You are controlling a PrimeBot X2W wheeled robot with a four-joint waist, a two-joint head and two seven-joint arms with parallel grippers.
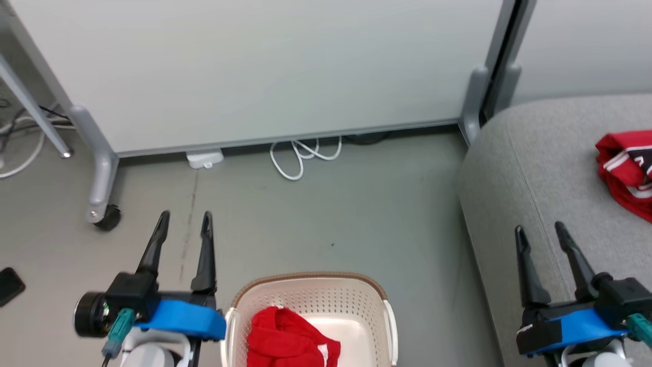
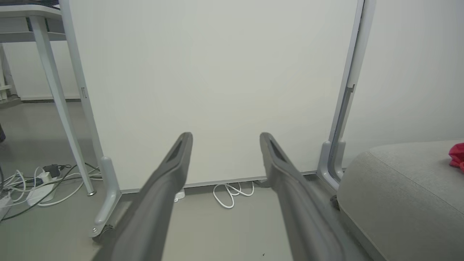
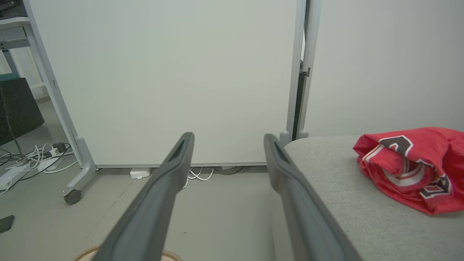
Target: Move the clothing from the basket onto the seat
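The cream-white basket (image 1: 310,295) stands on the floor at the bottom middle, with one red shirt (image 1: 285,339) crumpled inside it. A second red shirt (image 1: 626,168) with white stripes and lettering lies on the grey seat (image 1: 530,168) at the right; it is the red shirt (image 3: 413,166) on the seat (image 3: 344,203) in the right wrist view, and a red edge (image 2: 457,154) on the seat (image 2: 398,185) in the left wrist view. My left gripper (image 1: 184,218) hangs open just left of the basket. My right gripper (image 1: 540,228) stands open over the seat's near edge. Both are empty.
A pale grey wheeled partition panel (image 1: 254,71) closes off the back, its caster (image 1: 107,216) at the left. White cables (image 1: 304,155) and a small white box (image 1: 205,159) lie at its foot. A table leg (image 1: 35,112) and more cables are far left; a dark object (image 1: 9,285) lies on the floor.
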